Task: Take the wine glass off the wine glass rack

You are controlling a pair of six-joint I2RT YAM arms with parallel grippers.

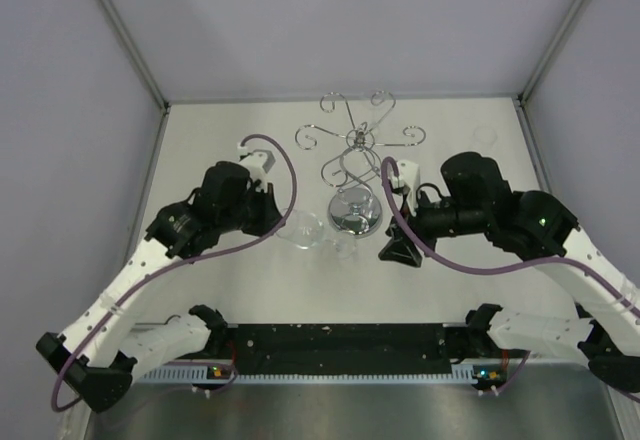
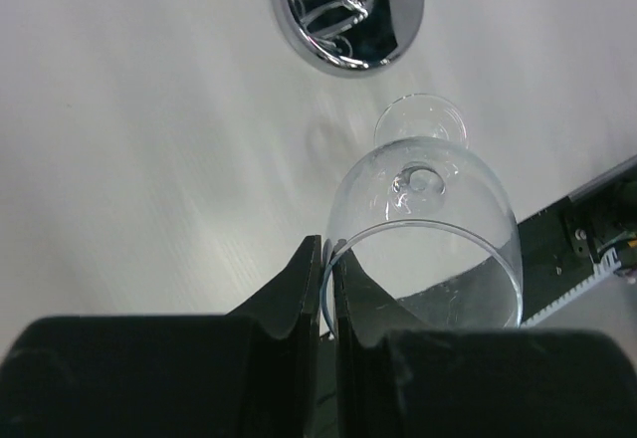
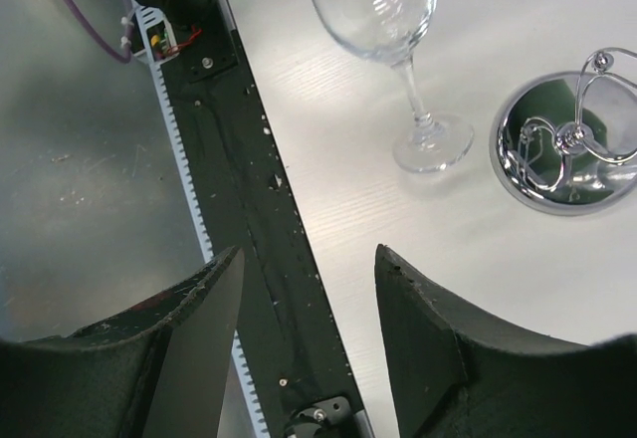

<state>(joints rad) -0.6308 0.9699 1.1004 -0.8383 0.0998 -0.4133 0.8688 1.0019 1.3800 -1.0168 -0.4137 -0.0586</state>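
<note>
1. Beside the round mirrored base of the rack (image 1: 360, 145), clear of its curled arms, the glass (image 3: 376, 5) stands mouth-up. Its foot is on or just above the surface (image 2: 149, 179); I cannot tell which.
2. My left tool (image 2: 326, 277) is pressed together on the rim, pinching the thin wall of the bowl between its fingers.
3. My right tool (image 3: 309, 259) is partly open and holds nothing, near the glass and just in front of the rack's base.
4. I judge the glass to be light, stiff, slick and brittle. A rim pinch loads its thinnest part and lets the glass swing.
5. The stem looks to me the safer hold, taken with only a gentle squeeze.
</note>
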